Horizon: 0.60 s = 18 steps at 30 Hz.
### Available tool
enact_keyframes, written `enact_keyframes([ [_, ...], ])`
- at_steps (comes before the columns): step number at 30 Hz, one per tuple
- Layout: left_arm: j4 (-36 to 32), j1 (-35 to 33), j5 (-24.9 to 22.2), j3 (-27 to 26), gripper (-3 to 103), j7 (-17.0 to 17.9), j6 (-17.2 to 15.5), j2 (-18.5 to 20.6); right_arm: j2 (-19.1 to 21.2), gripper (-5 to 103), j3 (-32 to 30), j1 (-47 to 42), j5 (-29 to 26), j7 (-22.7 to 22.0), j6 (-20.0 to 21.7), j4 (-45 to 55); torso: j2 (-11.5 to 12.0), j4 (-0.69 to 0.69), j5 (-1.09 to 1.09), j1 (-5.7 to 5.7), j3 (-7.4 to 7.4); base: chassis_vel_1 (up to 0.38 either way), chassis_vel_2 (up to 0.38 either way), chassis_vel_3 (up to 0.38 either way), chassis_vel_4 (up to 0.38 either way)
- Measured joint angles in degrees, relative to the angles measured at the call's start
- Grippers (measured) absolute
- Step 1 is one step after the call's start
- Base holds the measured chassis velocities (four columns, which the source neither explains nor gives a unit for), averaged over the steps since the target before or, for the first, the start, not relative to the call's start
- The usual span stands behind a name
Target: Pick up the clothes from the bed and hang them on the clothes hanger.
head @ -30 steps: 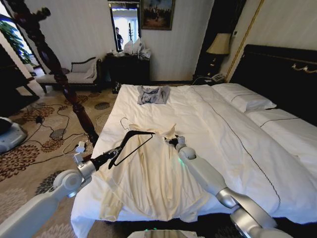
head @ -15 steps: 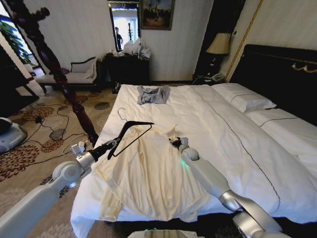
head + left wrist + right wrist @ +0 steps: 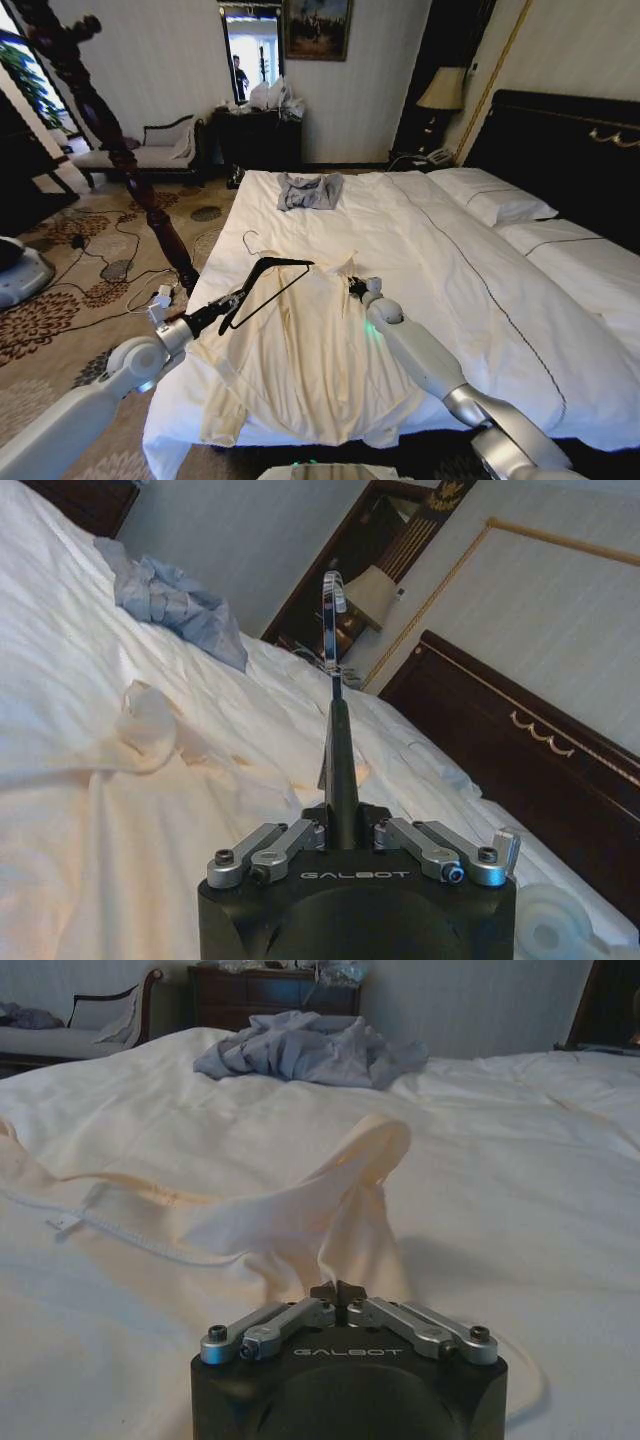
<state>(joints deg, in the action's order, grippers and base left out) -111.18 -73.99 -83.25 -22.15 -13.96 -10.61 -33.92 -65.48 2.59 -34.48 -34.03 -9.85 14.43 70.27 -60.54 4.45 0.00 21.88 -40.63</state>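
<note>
The cream-yellow shirt (image 3: 305,360) is spread flat on the near part of the bed (image 3: 470,300), its collar end turned toward the far side and its hem near the edge closest to the robot. One sleeve is draped down over the bed's near left corner.

The shirt's collar is pinched by the right gripper (image 3: 354,288), whose fingers are seen pressed together on the cloth in the right wrist view (image 3: 339,1293); a fold of the collar (image 3: 330,1190) is lifted up from the duvet (it stands as a loose arch just beyond the fingertips).

The black hanger (image 3: 266,288) is held by the left gripper (image 3: 234,300) at one lower corner, the fingers pinched onto it. The hanger is raised above the shirt's left shoulder area, tilted, with its wire hook (image 3: 250,240) pointing away from the robot over the bare white duvet. In the left wrist view the hanger (image 3: 340,770) is seen edge-on, rising straight out from between the closed fingers, with the hook (image 3: 332,630) at its far end. Hanger and collar are near each other, though whether they touch cannot be told.

A smaller grey garment (image 3: 309,190) is left crumpled at the far end of the bed, well apart from the shirt. White pillows (image 3: 495,200) are set against the black headboard (image 3: 560,150) on the right.
</note>
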Motion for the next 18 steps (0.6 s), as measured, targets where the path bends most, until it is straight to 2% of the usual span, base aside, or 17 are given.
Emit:
enact_keyframes([
  [5, -0.23, -0.88, 0.42, 0.0, 16, -0.12, 0.01, -0.09, 0.77, 0, -0.19, -0.43, -0.34, -0.29, -0.03, 1.11, 0.0, 0.01, 0.0, 0.0, 0.0, 0.0, 0.0, 0.0, 0.0],
  [9, -0.69, -1.73, 1.29, 0.97, 16, -0.29, 0.06, -0.48, 2.85, 0, -2.2, -1.5, -2.29, -1.34, -0.01, 5.66, 0.0, -0.01, 0.0, 0.0, 0.0, 0.0, 0.0, 0.0, 0.0],
  [18, -0.32, 1.95, 1.02, 4.56, 16, 0.04, 0.07, -2.44, 6.0, 0, -2.89, -2.66, -4.14, -1.66, -0.86, 10.91, 0.0, 0.0, 0.0, 0.0, 0.0, 0.0, 0.0, 0.0, 0.0],
])
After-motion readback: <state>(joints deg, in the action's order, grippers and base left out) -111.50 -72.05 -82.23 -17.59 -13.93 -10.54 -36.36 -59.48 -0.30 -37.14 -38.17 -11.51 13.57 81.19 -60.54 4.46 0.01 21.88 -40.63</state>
